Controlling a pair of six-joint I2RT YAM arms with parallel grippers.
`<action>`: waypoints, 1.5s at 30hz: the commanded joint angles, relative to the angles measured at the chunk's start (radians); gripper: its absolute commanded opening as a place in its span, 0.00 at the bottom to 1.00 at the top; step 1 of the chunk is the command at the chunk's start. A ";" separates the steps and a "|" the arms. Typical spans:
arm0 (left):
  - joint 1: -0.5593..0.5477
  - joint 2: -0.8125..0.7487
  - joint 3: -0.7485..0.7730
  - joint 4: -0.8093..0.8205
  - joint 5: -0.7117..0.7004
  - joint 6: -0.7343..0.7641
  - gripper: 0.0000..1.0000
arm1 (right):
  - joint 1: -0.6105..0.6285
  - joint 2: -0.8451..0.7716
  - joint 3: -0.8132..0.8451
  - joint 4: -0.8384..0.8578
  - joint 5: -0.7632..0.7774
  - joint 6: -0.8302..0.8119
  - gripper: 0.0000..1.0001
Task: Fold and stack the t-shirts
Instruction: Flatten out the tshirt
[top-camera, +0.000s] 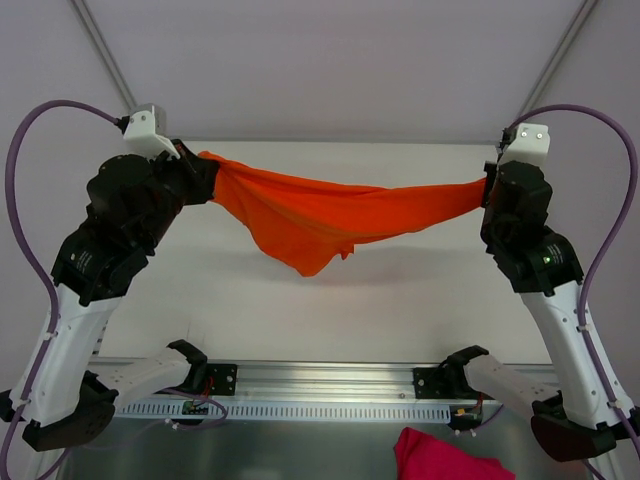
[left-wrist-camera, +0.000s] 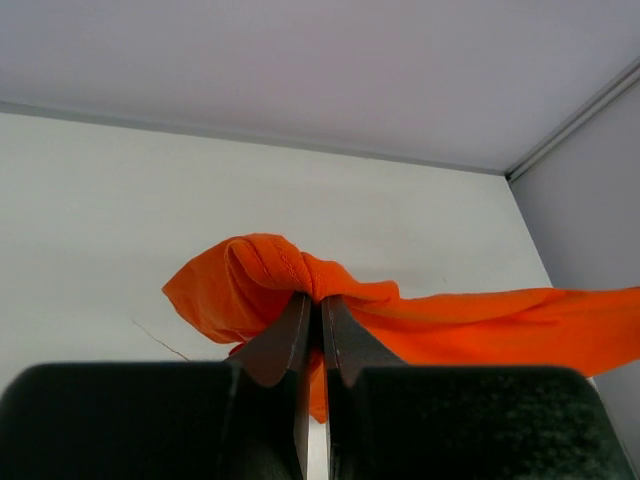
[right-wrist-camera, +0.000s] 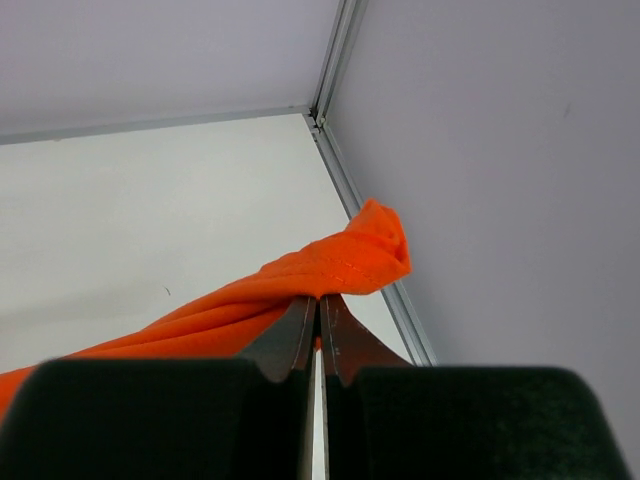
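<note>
Bright orange soft cloth is up in the air over the far half of the white desk (top-camera: 300, 320), strung side to side btw the two arms.

Left fingers (left-wrist-camera: 285, 340): pressed together, pinching a bunched fold at the cloth's left end, above the desk's far-left corner. In the left wrist view the cloth loops over the tips w/ a stitched hem showing, and the rest trails off to the right.

Right fingers (right-wrist-camera: 290, 335): also pressed together, pinching a gathered wad at the cloth's right end, above the desk's far-right corner and close to the side wall. Cloth runs away from them down-left.

Top edge of the cloth is pulled fairly taut. The body sags below it in a loose triangle, w/ its lowest tip hanging a bit left of the desk's centre. The tip looks clear of the desk top, but can't tell for sure.

Silver metal rail (top-camera: 320, 380) runs along the desk's near edge and carries both arm bases. Crumpled magenta cloth (top-camera: 440, 460) lies past the desk's near edge, right of centre, near the right arm's base. Purple cables (top-camera: 25, 200) loop up beside each arm at the desk's left and right sides.
</note>
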 joint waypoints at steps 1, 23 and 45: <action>0.007 -0.023 0.050 0.040 0.045 0.009 0.00 | -0.004 -0.042 -0.003 0.072 0.029 -0.013 0.01; 0.008 -0.020 0.037 0.042 0.390 0.063 0.00 | -0.004 -0.054 -0.006 0.057 -0.058 0.022 0.01; 0.007 -0.302 -0.116 -0.371 0.340 -0.144 0.00 | -0.004 -0.265 0.034 -0.511 -0.218 0.227 0.01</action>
